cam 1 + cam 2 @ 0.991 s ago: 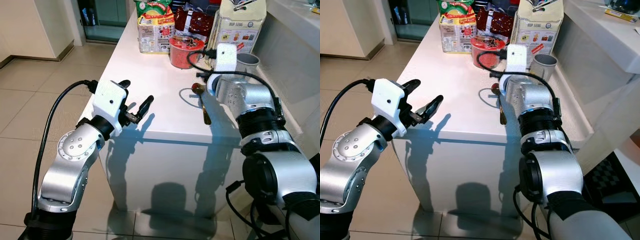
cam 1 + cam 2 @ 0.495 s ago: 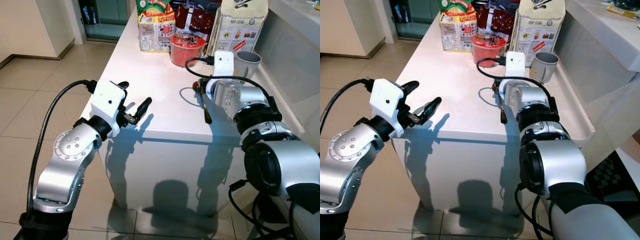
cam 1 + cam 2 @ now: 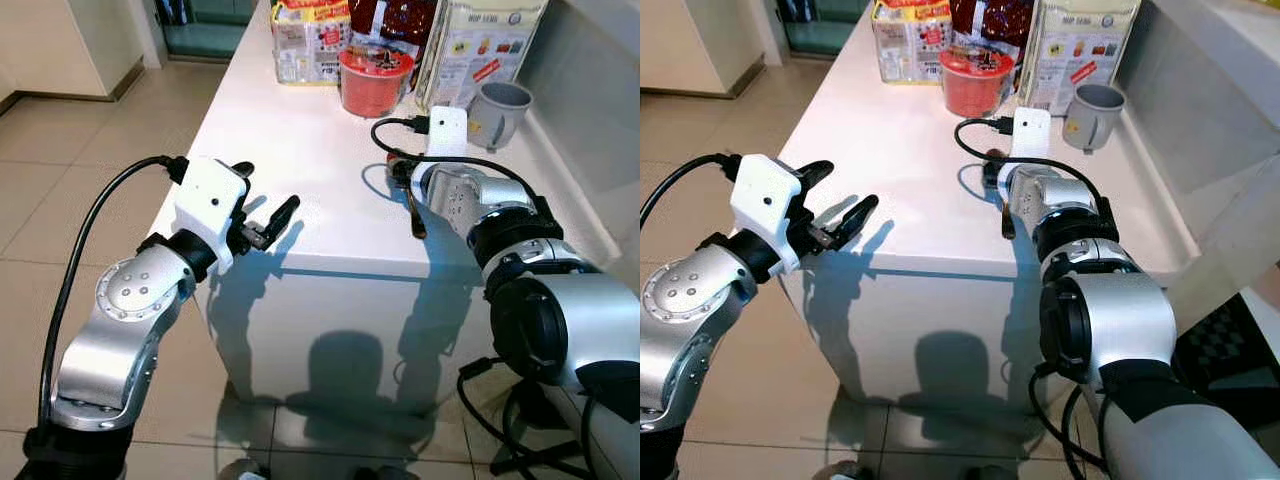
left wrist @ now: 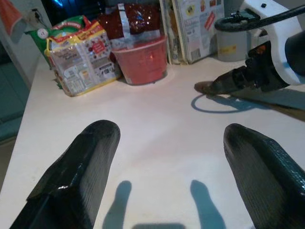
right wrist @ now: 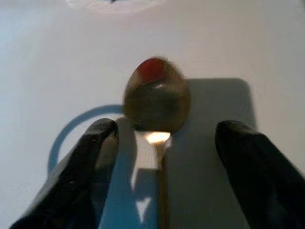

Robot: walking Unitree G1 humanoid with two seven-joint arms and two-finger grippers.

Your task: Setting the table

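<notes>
Spoon (image 5: pixel 157 102) now between my right tool (image 5: pixel 162 143) open fingers, handle pointing back toward me; left tool (image 3: pixel 262 205) open, farther.

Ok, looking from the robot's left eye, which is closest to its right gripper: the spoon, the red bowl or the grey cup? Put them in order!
Starting from the right gripper:
1. The spoon, lying on the white table right at the open jaws.
2. The grey cup, farther back on the robot's right, near the wall.
3. The red bowl, at the back beside the food packets.
The cup and bowl are nearly a tie.
</notes>
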